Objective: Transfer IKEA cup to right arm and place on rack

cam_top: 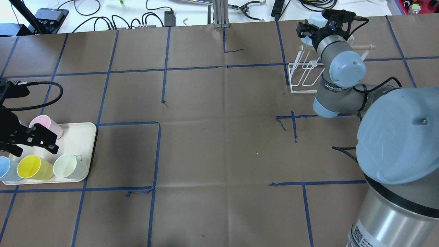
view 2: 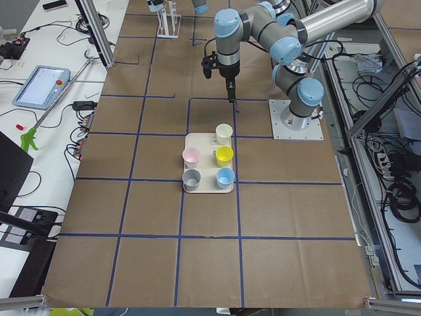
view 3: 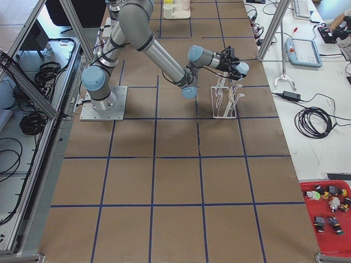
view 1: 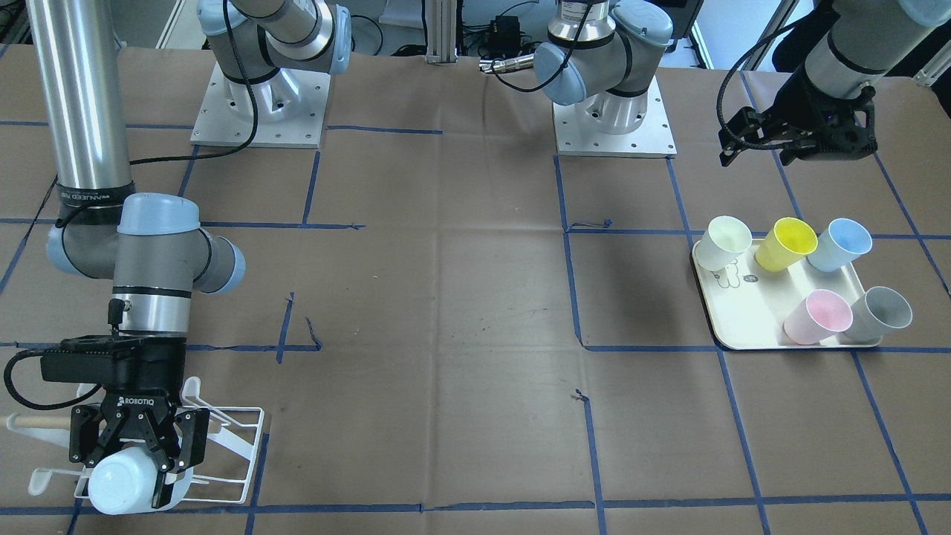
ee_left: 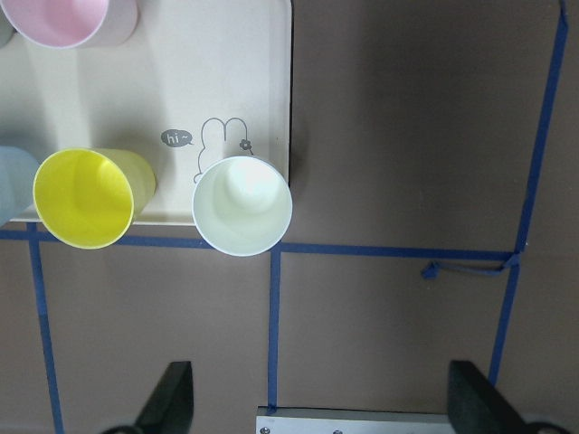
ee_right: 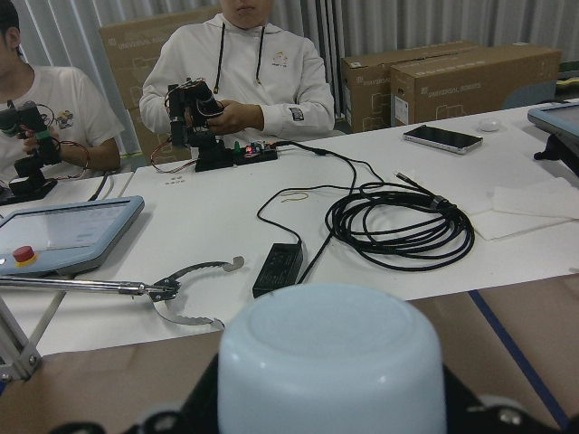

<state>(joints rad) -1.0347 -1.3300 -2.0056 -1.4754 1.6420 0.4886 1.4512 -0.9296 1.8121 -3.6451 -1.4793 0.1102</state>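
Observation:
My right gripper (view 1: 126,474) is opening to let go of a pale whitish-blue IKEA cup (view 1: 119,483), jaws on its two sides. The cup is over the far end of the white wire rack (view 1: 234,446), by the wooden dowel (view 1: 30,421). Whether the cup touches a prong is hidden. The right wrist view shows the cup's base (ee_right: 330,353) close up. In the overhead view the rack (cam_top: 305,73) stands at the far right. My left gripper (ee_left: 321,402) is open and empty, hovering above the near edge of the cream tray (ee_left: 199,81).
The tray (view 1: 750,319) holds a white cup (view 1: 724,241), a yellow cup (view 1: 786,241), a blue cup (view 1: 839,244), a pink cup (view 1: 817,316) and a grey cup (view 1: 880,312). Two operators sit at a white bench beyond the rack's table edge.

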